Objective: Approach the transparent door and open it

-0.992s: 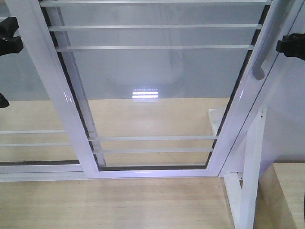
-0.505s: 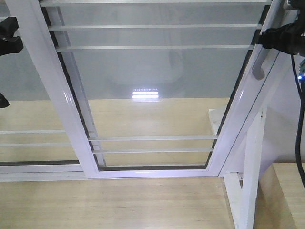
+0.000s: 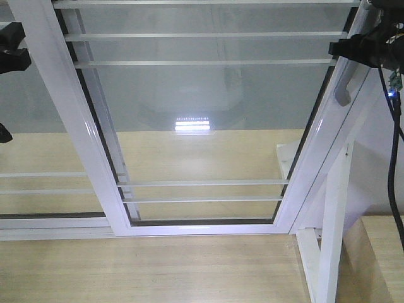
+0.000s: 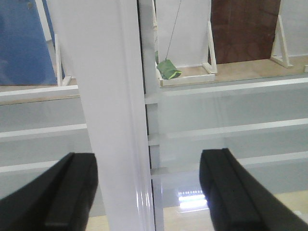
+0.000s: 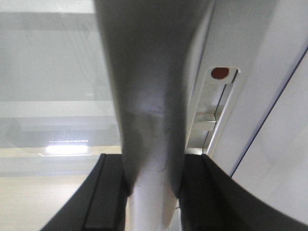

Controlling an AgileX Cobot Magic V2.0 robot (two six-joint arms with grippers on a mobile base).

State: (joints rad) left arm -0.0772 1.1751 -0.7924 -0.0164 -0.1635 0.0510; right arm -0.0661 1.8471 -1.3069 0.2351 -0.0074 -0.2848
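White left stile [image 3: 71, 126]: glossy upright of the door frame, standing between the two black fingers [image 4: 67, 192] of the left gripper [image 4: 150, 192]. The jaws are spread wide, a gap shows on either side of the stile, and they grip nothing.
Side panel [image 3: 44, 182]: white-framed glass with no handle, behind the stile and left of it. It runs on past the left gripper to the picture's edge.
Transparent door [image 3: 208, 101]: clear glass crossed by thin white bars. It spans from the stile at the left gripper across to the stile at the right gripper.
Bottom rail [image 3: 202, 228]: low on the wooden floor [image 3: 158, 268], well below both grippers.
Beyond the glass: bare pale floor and a bright ceiling-light reflection.
Pull handle [image 5: 149, 96]: curved grey metal on the door's right stile, running down between the right gripper's fingers.
Right gripper [image 5: 154, 192]: closed on the pull handle, one dark finger pressed to each side of it.
Lock plate [image 5: 216, 110]: set in the frame just right of the right gripper, with a red dot at its top.
Jamb post [image 3: 331, 240]: bare white, below the right gripper, near the door's lower right corner. I cannot tell whether they touch.
Cable [image 3: 394, 164]: black, hanging down from the right arm along the right edge.
Wooden block [image 3: 379, 252]: pale, just right of the post.
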